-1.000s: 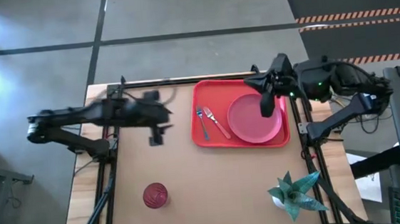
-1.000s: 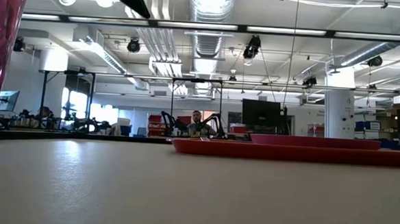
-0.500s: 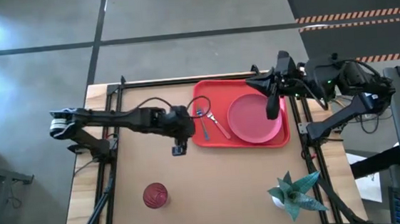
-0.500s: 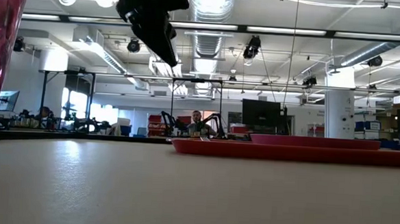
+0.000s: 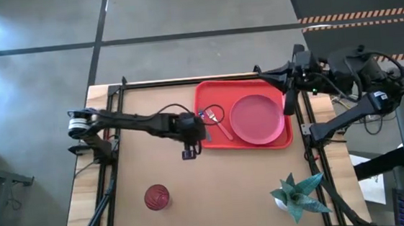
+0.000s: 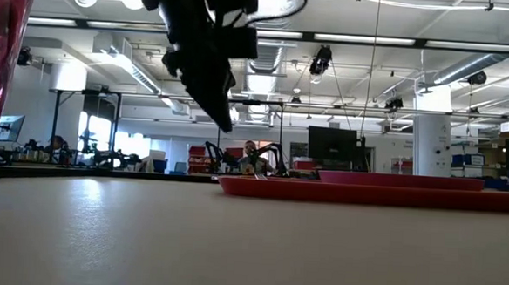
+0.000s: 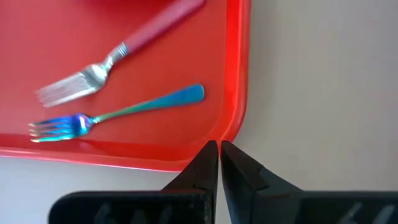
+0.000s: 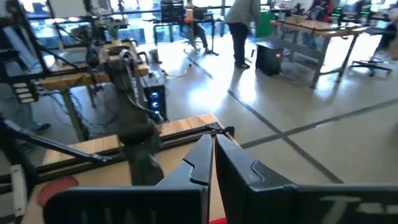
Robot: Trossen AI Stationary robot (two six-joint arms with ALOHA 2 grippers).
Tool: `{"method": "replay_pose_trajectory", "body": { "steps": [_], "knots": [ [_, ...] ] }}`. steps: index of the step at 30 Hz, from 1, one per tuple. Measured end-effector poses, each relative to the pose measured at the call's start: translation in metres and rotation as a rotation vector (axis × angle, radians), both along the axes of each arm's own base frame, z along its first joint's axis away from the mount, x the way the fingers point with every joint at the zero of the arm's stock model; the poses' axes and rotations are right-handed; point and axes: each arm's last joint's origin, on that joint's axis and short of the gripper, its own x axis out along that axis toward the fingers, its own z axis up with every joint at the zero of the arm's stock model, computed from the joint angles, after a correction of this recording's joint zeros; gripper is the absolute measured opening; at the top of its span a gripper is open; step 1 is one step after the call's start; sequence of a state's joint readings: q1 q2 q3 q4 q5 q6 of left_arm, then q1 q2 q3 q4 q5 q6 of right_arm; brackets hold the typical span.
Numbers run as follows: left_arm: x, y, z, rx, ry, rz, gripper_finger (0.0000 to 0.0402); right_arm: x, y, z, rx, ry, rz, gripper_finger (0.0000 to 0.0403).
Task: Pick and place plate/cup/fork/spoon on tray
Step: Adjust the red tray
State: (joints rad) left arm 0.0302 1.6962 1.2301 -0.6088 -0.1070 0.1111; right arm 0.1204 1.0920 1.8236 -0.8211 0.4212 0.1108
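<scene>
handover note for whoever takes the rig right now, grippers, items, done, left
Left gripper: shut, empty, at the tray's near-left corner.
Right gripper: shut, empty, raised by the tray's right edge.
Done: plate, fork and the bluish utensil taken as the spoon (its head shows tines) lie on the tray.
Left: the cup stands on the table's front left, off the tray.

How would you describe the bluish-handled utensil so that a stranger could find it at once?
Find the big red tray at the table's far side. Left of the round plate lie two slim utensils. Yours is the outer one, nearest the tray's left rim, shimmering blue-green, not the red-handled fork.
</scene>
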Motion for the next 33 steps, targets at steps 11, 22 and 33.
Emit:
{"method": "replay_pose_trajectory", "body": {
  "steps": [11,22,33],
  "knots": [
    [0.023,0.001,-0.058,-0.045,0.121,-0.013,0.0000,0.000,0.001,0.000,0.001,0.007,0.040,0.0008],
    [0.034,0.015,-0.040,0.026,-0.002,0.001,0.0000,0.002,0.001,-0.002,-0.009,0.023,0.043,0.0008],
    [0.030,0.033,-0.044,0.049,0.019,-0.002,0.0000,0.005,0.002,-0.003,0.013,0.023,0.061,0.0009]
  ]
}}
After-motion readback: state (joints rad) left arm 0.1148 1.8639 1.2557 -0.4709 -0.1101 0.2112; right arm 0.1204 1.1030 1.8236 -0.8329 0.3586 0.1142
